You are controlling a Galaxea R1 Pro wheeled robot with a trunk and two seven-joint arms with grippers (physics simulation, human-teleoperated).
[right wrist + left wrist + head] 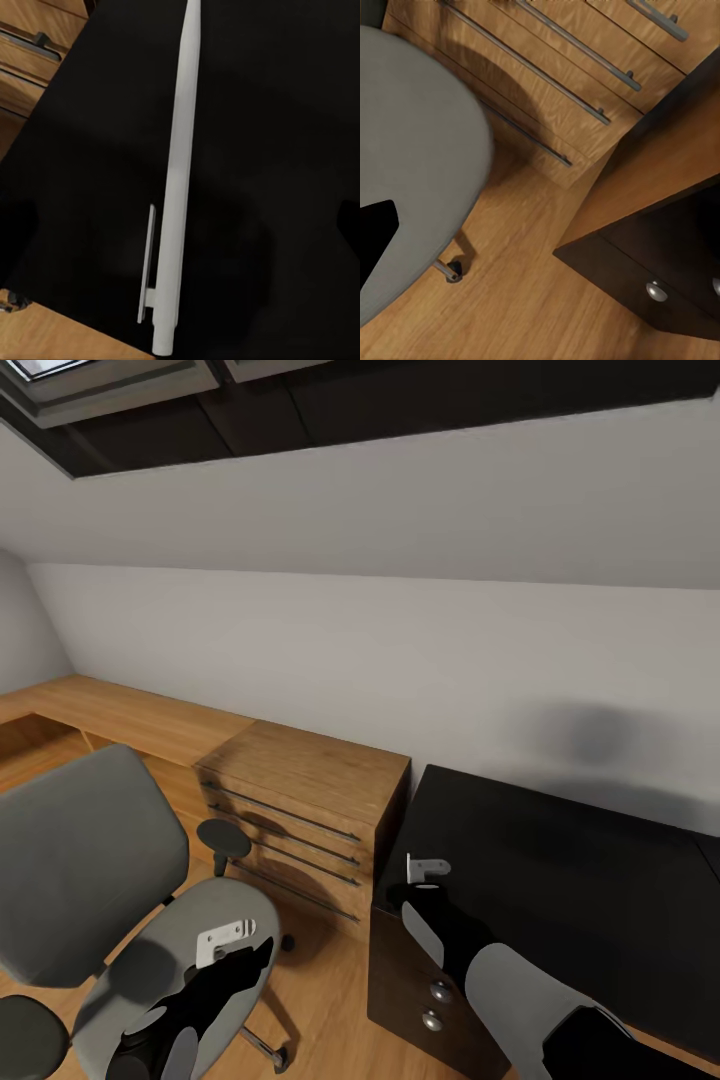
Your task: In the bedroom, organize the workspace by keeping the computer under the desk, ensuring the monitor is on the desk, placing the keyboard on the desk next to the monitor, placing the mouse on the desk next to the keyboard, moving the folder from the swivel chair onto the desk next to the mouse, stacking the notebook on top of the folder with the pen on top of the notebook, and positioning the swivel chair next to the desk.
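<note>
Right arm reaches over the near corner of the dark, almost black desk (560,860). The right gripper (428,872) sits at that corner in the head view, showing as a small white bracket on a black wrist. In the right wrist view a long, slim white pen with a side clip (177,187) lies in front of the camera against the black desktop. Its long axis runs along the gripper's line of sight, clip end nearest the camera, tip pointing away. Dark shapes at either edge of that view look like the fingers, standing apart on either side of the pen without closing on it. I cannot tell whether the pen rests on the desk or is held. Judgement: the pen is the right arm's job, being directly under it.

Left gripper (228,950) hangs above the grey padded seat of the swivel chair (150,960); whether open or closed, I cannot tell. The seat looks bare where it can be seen. The left wrist view takes in the seat edge, wooden floor (525,300), and the light wooden drawer chest with long metal handles (300,800) standing just beside the desk.

Next move turns on pen's axis relative to finger line: a grip needs the fingers across the shaft.
</note>
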